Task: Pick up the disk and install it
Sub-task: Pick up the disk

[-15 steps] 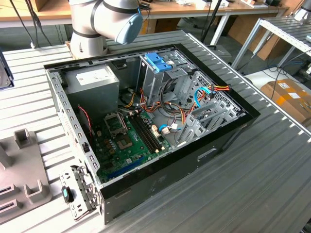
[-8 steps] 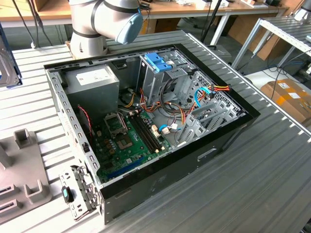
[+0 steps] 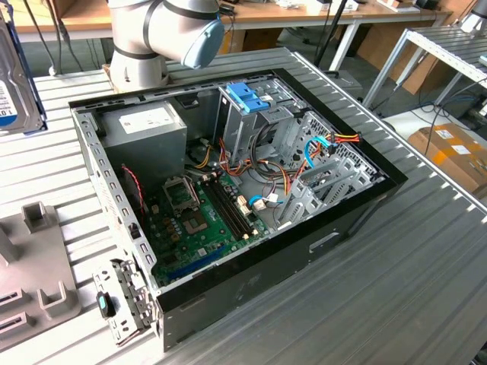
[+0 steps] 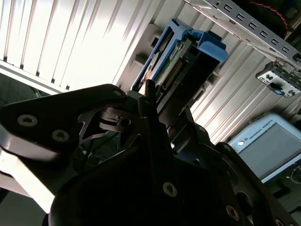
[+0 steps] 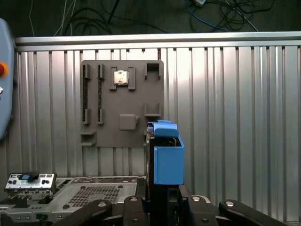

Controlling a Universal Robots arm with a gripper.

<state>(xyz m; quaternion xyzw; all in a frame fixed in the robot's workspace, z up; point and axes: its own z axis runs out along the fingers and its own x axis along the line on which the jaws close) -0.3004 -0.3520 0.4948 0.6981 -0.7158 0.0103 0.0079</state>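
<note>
While in pincer [image 5: 162, 200], disk [image 5: 168, 157] lengthwise outward.

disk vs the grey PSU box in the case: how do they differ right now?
Place: the disk is outside the computer case, at the exterior view's left edge; the power-supply box sits inside the case.
Hold: the disk is clamped in the pincer; the power-supply box is untouched.
Look: the disk has a blue frame and white-and-blue label; the power-supply box is grey with a white sticker.
Shared: both rectangular metal.

Ribbed metal tabletop [image 3: 396, 289], brightly lit; wooden desks [image 3: 304, 14] behind; cardboard box [image 3: 453, 152] on the floor at the exterior view's right.
</note>
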